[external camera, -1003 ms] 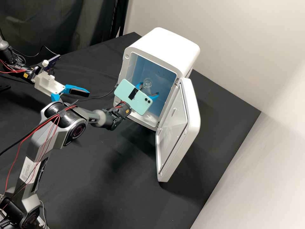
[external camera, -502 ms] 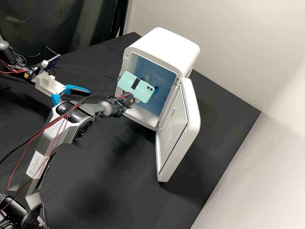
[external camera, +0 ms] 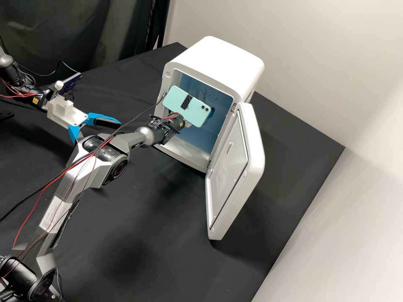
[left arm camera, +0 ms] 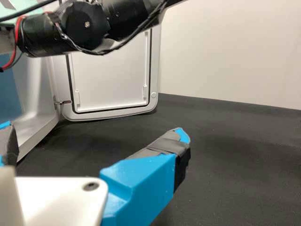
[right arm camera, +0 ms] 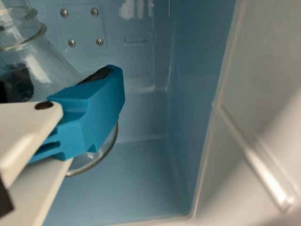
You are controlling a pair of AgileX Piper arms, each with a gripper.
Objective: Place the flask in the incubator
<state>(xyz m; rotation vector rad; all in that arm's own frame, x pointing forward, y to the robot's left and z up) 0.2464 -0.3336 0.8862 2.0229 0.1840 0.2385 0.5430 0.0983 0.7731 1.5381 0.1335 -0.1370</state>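
The right arm stretches from the table's near left corner to the white incubator (external camera: pixel 218 58), which stands toward the table's (external camera: pixel 147 218) far edge with its door (external camera: pixel 235 163) swung wide open. The forearm runs almost level. The wrist sits inside the opening, and a mint-green phone (external camera: pixel 187 105) mounted on it blocks the high view of the chamber.

From the wrist, the right end effector (right arm camera: pixel 61 77) is clenched on the cone of a clear glass flask (right arm camera: pixel 47 59), one blue finger (right arm camera: pixel 94 103) pressed on its side. The flask is inside the blue chamber, well past the door frame, with its base low over the floor (whether it touches cannot be told).

The step in hand looks like setting the flask down. To do it well:
- Lower it gently until the whole base sits flat on the chamber floor.
- Level it before letting go, since glass set down on an edge may rock or tip.
- Spread the fingers only a little, as the side wall is near.
- Back straight out through the opening, minding the phone at the frame.

The left end effector (external camera: pixel 90 126) hangs near the table's left edge, well apart from the incubator, released and holding nothing.
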